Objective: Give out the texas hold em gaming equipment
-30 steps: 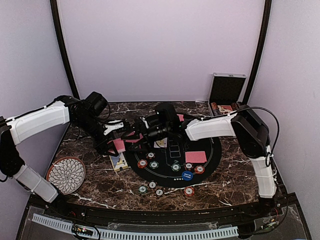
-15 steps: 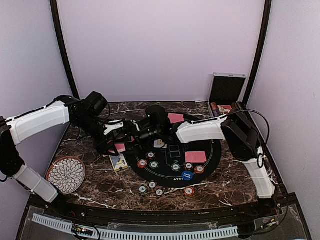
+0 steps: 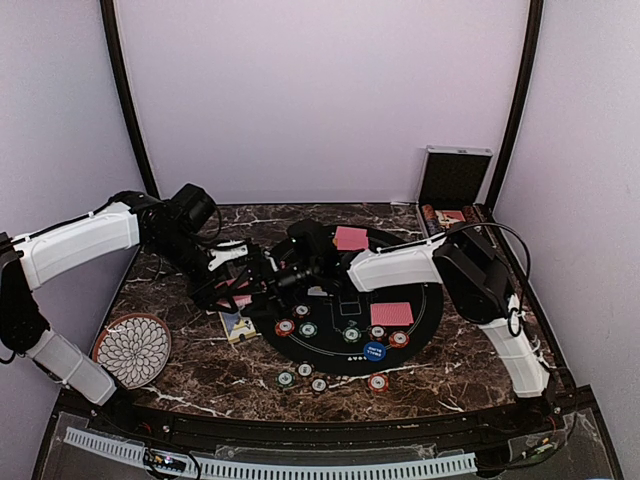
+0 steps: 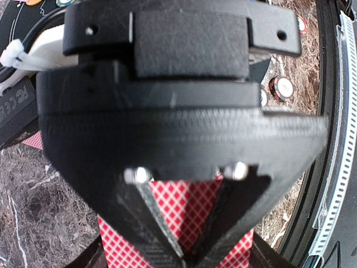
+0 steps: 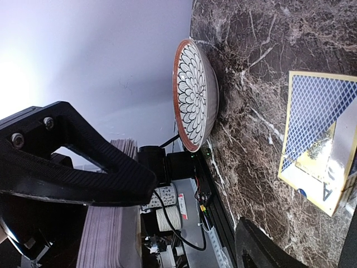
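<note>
Overhead rear view, wrist closeups, cards (image 4: 192, 207) shared

Pale lilac walls (image 3: 320, 100) all round; dark white-veined marble table (image 3: 220, 365); soft even light.

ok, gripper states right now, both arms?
Left gripper: closed on the red-backed cards.
Right gripper: open, jaws wide apart, gripping nothing.
</note>
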Motion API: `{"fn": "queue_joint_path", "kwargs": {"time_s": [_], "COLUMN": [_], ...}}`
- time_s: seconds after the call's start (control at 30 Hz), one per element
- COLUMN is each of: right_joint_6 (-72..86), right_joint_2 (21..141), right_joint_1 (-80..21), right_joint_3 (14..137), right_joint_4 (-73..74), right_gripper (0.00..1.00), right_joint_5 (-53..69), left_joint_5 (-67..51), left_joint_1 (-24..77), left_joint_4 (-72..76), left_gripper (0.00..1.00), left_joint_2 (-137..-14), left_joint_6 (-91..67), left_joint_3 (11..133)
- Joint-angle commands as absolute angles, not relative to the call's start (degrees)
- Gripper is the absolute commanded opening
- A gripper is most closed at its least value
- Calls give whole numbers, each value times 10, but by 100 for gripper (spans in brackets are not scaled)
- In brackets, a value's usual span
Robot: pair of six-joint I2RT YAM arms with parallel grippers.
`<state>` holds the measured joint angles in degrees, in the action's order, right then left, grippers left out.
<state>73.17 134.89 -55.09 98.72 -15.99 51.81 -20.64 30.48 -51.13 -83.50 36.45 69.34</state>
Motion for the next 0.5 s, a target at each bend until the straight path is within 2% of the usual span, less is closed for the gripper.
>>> {"fn": "queue_joint_path", "kwargs": {"time_s": [0.0, 0.2, 0.47], "right_joint_6": [726, 711, 710], "right_joint_2": [1323, 1301, 1281], "right_joint_1": [-538, -528, -520], "right_joint_3": [950, 925, 911], "right_joint_4": [-155, -146, -148], "right_gripper": [75, 71, 56], "right_joint_5": [507, 504, 508], "left_joint_5": [-220, -220, -218], "left_joint_1": [302, 302, 302], "left_joint_4": [-520, -521, -521], "left_gripper": [0, 0, 0], "left_joint_2": [-818, -816, -815], "left_joint_6": [370, 370, 370], "left_joint_3": [708, 708, 708]}}
